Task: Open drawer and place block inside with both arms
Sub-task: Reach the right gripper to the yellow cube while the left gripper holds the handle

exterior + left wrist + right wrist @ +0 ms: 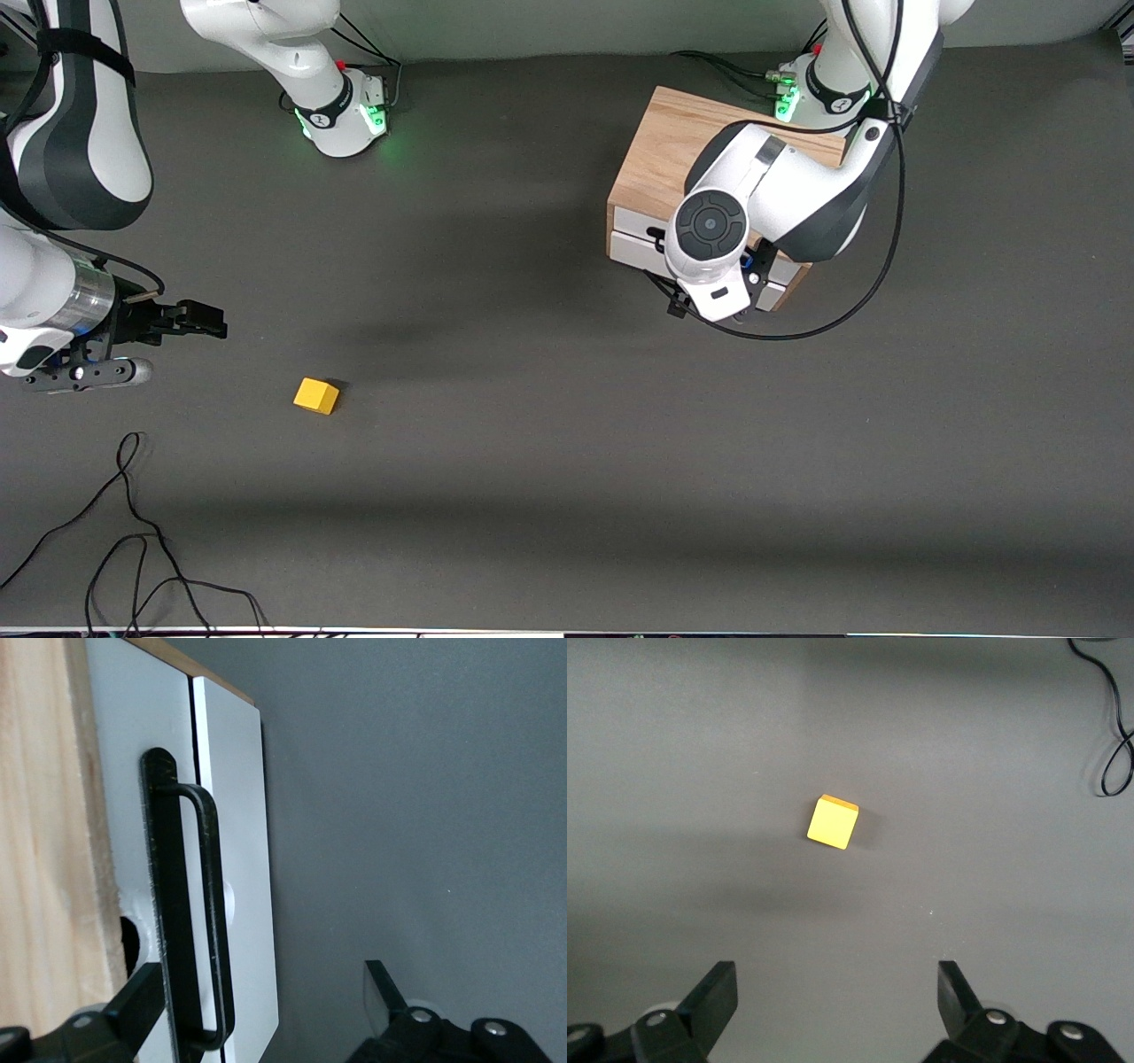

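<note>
The cabinet (673,146), a light-wood box, stands at about 1 o'clock on the table (532,496), close to the left arm's base; it looks heavy and rigid enough to stay put under a steady pull, though that is a judgement. Its drawer (640,251) is shut, the white front panel flush. The black bar handle (190,912) is a stiff, thin loop standing proud of the panel, and its middle is the sound place to grip. The left gripper (266,992) sits at the drawer front with fingers spread, both still clear of the handle, not yet closed on it. The right gripper (208,321) hovers at about 9 o'clock over bare table, fingers spread wide and empty. The block (316,395), a small yellow cube at 8 o'clock, appears light and hard; its flat, parallel faces suit a square pinch.
</note>
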